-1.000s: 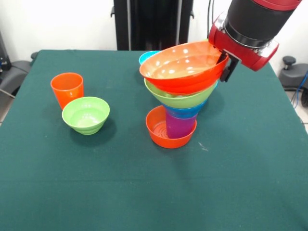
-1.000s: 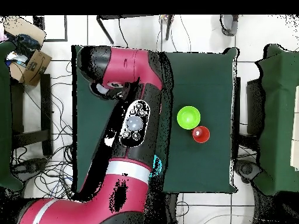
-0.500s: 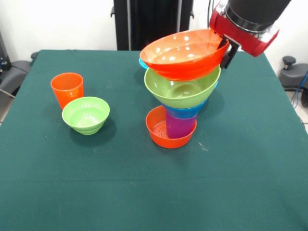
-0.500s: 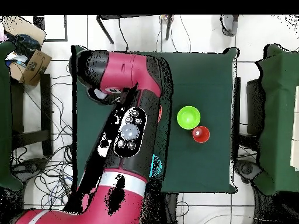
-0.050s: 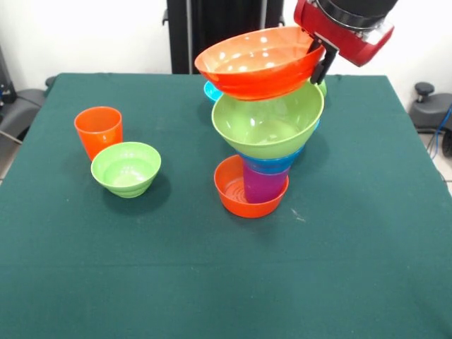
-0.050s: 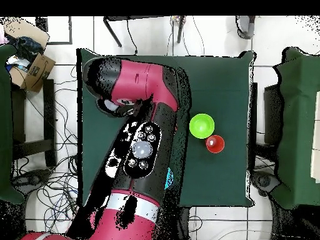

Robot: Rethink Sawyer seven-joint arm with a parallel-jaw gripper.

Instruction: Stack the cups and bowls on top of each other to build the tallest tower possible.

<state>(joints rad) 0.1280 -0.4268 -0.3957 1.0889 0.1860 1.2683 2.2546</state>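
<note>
My gripper point(image 5: 318, 65) is shut on the right rim of a large orange bowl point(image 5: 256, 62) and holds it tilted in the air, just above the tower. The tower has a small orange bowl point(image 5: 236, 194) at its base with a purple cup point(image 5: 265, 185) standing in it. On the cup sit a blue bowl point(image 5: 272, 164) and then a large lime green bowl point(image 5: 268, 126). An orange cup point(image 5: 98, 131) and a small green bowl point(image 5: 126, 168) stand apart at the left. In the overhead view the arm point(image 6: 144, 147) hides the tower.
A light blue bowl point(image 5: 210, 90) peeks out behind the tower, and a lime green edge point(image 5: 322, 87) shows behind its right side. The overhead view shows the small green bowl point(image 6: 202, 125) and orange cup point(image 6: 215, 144) side by side on the green table point(image 6: 231, 87).
The gripper has risen and shifted left with the large orange bowl, lifting it off the large green bowl. The rest of the tower and the loose pieces have not moved.
</note>
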